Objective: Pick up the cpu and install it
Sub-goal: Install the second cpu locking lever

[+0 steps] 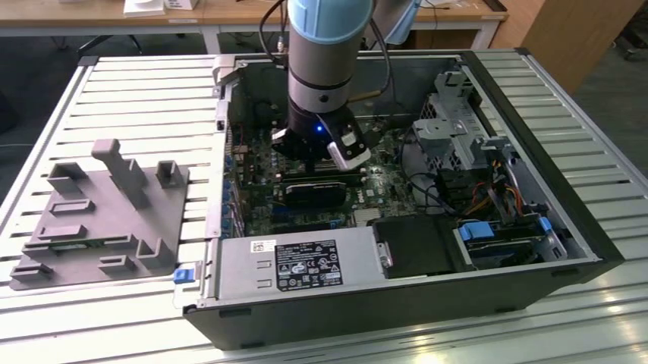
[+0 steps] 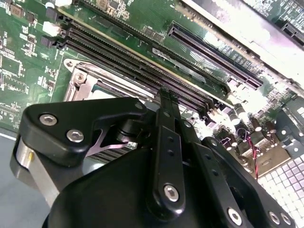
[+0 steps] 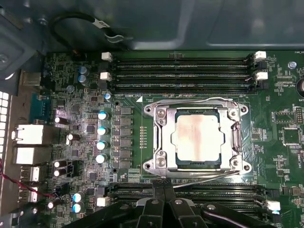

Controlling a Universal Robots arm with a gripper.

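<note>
the flat square cpu with a pale silver metal top [image 3: 197, 137] was seen seated in the metal-framed motherboard socket [image 3: 161, 137], apart from the black gripper [image 3: 164, 192], whose fingers were pressed together above the green motherboard [image 3: 85, 95].

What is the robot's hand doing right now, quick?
Hand: closed and empty, hovering above the green motherboard. The pale silver square cpu already sits in the metal-framed socket.

You are looking down from high up at the open computer case [image 1: 405, 189]; both wrist views are looking closely at its green board [image 3: 71, 95], sharing the long black slots [image 2: 142, 61]
</note>
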